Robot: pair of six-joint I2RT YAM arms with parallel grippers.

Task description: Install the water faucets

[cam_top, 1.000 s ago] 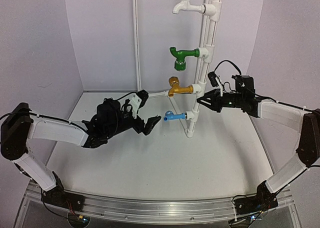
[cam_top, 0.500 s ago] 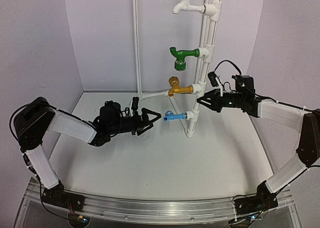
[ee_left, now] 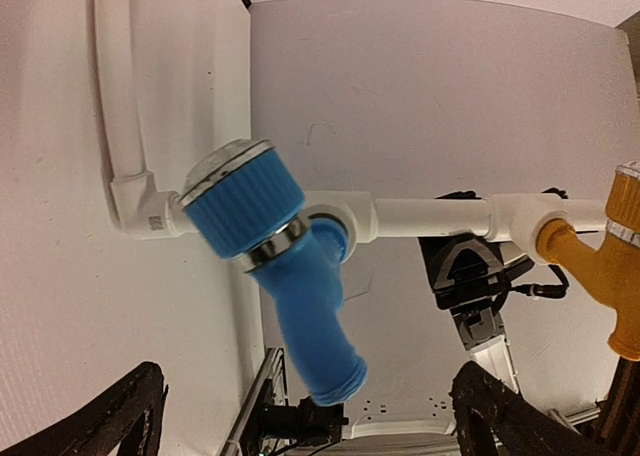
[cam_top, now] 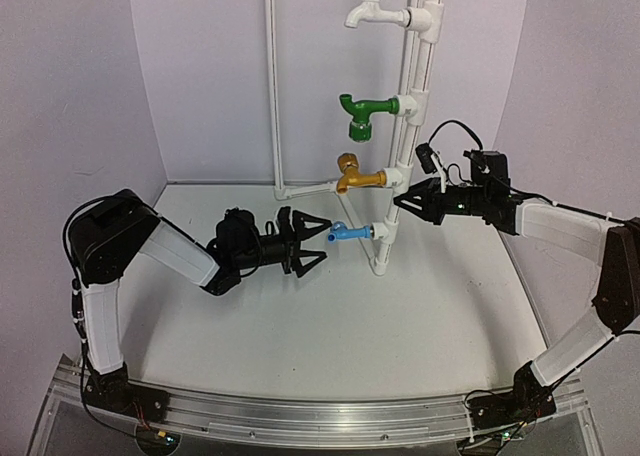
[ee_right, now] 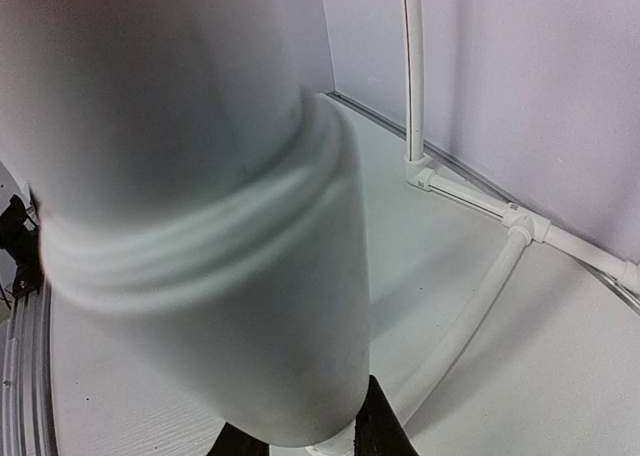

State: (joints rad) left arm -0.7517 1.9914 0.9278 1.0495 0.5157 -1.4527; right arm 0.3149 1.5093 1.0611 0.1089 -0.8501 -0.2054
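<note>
Top external view, L claw spread wide just left of blue faucet, faucet seated on white pipe, R claw clamped on pipe.

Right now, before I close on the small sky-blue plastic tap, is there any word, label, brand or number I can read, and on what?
No text can be read in any view.
On the white plastic pipe elbow: a small grey mark, too small to read.
On the small sky-blue plastic tap: no marking shows.
On the white upright plastic pipe: blurred close up, nothing shows.
</note>
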